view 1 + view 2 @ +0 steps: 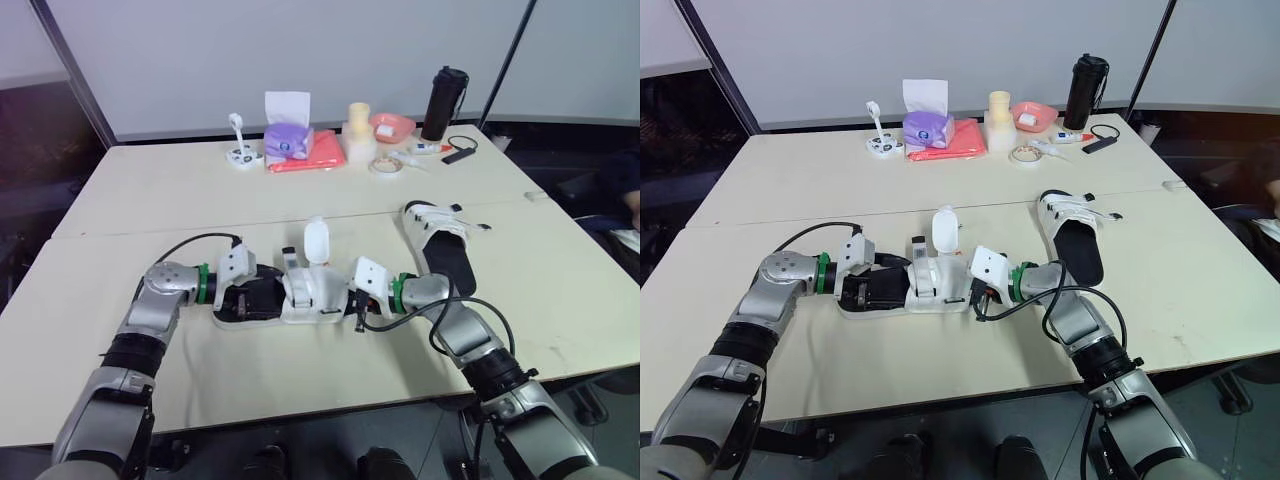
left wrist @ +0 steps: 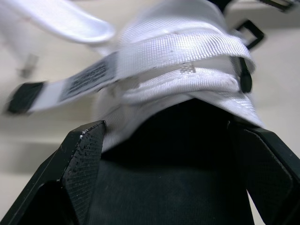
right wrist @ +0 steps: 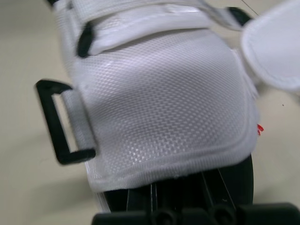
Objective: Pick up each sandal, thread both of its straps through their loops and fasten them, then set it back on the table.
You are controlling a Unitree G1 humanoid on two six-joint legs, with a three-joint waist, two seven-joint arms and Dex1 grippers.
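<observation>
Black sandal with white straps (image 1: 300,292) is lying on the counter (image 1: 150,190) near its front edge, between both pincers, with one strap (image 1: 316,240) standing up loose. Left pincer (image 1: 243,297) is clamping the heel end, its fingers (image 2: 84,159) flanking the footbed. Right pincer (image 1: 352,300) is sitting at the toe end, its fingers together; the second sandal (image 1: 440,245) is lying well apart, farther right.

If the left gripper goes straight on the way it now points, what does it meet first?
Probably the white strapped upper of the near sandal, just ahead of the left gripper; depth unclear.
</observation>
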